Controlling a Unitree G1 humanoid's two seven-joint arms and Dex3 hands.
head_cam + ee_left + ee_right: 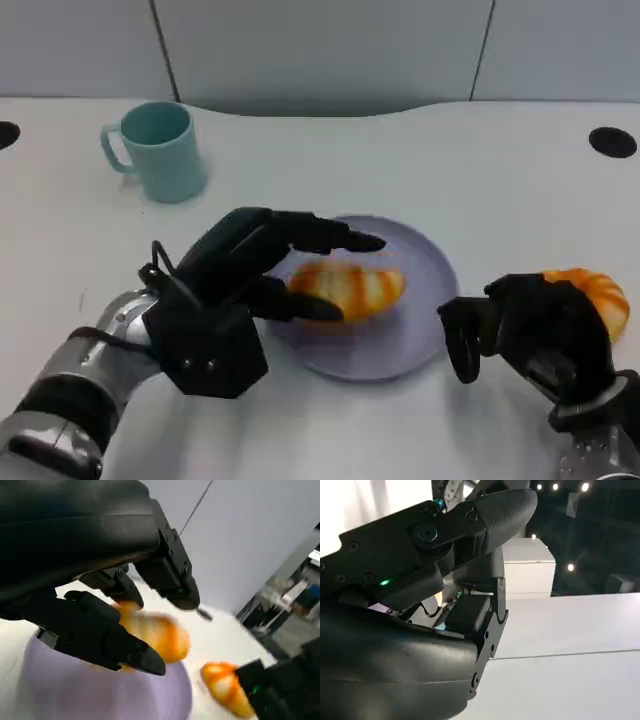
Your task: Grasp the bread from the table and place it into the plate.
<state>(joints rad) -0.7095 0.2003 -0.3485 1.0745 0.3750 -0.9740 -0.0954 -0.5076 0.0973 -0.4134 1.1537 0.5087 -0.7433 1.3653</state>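
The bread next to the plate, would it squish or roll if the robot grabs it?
The bread on the table looks puffy and glazed, so it probably squishes slightly and may be slippery. Its long, rounded shape could rock or roll if the right hand nudges it.

Silver forearms with black bands end in black faceted hands, left hand (235,290) and right hand (530,330), apparently screw-studded.

- No text, label, brand, number or sign can be read in any view
- The teal mug (158,150) and the purple plate (420,330) bear plain, unmarked surfaces
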